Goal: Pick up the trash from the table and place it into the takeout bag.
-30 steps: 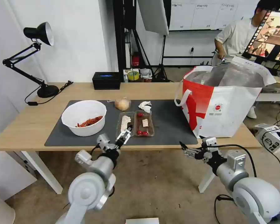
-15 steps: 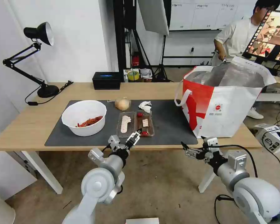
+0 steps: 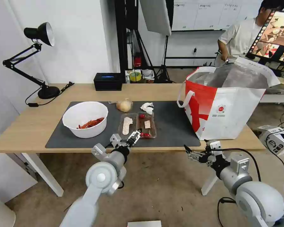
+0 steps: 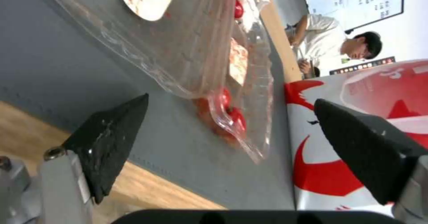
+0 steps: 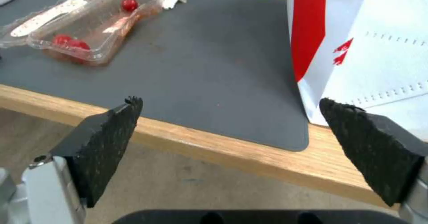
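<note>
Left gripper [image 3: 134, 137] is hanging wide open at the tray's [image 3: 137, 125] near edge, lined up to grasp it. Right gripper [image 3: 190, 152] is waiting open above the table's front edge, near the bag [image 3: 223, 108].

I see the white bowl [image 3: 85, 119] with red scraps, clear tomato tray [image 3: 137, 125], crumpled tissue [image 3: 147, 107] and tan wrapped lump [image 3: 124, 105] on the table's [image 3: 28, 126] grey mat; red-and-white bag [image 3: 225, 104] stands open at right.
</note>
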Robot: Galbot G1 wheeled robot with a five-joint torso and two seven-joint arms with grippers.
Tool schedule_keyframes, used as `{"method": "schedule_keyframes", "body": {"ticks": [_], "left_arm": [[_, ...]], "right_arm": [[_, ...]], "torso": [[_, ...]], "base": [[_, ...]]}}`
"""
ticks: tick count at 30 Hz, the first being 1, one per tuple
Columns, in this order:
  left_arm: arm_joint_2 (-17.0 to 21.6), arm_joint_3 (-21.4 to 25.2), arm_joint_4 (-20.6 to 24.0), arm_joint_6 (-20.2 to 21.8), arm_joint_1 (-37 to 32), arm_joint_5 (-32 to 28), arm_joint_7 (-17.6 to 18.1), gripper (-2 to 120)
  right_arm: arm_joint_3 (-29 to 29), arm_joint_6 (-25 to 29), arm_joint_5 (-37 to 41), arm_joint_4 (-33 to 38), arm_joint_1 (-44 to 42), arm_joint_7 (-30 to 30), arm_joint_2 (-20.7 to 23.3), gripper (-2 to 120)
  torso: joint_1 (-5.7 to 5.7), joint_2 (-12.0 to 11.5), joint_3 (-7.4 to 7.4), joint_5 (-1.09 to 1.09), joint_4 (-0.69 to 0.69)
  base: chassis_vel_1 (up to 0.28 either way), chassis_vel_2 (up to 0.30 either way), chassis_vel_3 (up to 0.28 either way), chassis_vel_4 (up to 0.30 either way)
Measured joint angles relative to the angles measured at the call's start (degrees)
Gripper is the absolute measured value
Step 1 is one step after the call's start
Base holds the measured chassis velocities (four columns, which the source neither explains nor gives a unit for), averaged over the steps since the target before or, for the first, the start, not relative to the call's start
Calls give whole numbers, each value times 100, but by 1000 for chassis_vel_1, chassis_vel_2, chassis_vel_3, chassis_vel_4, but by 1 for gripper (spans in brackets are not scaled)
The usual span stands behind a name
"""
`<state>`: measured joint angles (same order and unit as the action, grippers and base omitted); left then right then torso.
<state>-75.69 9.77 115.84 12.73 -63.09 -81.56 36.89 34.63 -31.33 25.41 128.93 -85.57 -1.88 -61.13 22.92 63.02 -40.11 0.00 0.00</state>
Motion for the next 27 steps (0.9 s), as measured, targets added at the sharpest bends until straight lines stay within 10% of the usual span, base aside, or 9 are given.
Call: {"method": "schedule_keyframes", "body": {"ticks": [16, 27], "left_arm": [[-105, 149, -240, -222, 147, -3, -4, 100], [-16, 218, 64, -426, 77, 2, -629, 100]], "right_arm": [[-93, 10, -103, -58, 30, -9, -94, 100], [-132, 21, -163, -69, 19, -15, -96, 100]], "torso": [[0, 0, 0, 0, 0], [0, 0, 0, 0, 0]], "base": [[0, 0, 0, 0], [0, 0, 0, 0]]}}
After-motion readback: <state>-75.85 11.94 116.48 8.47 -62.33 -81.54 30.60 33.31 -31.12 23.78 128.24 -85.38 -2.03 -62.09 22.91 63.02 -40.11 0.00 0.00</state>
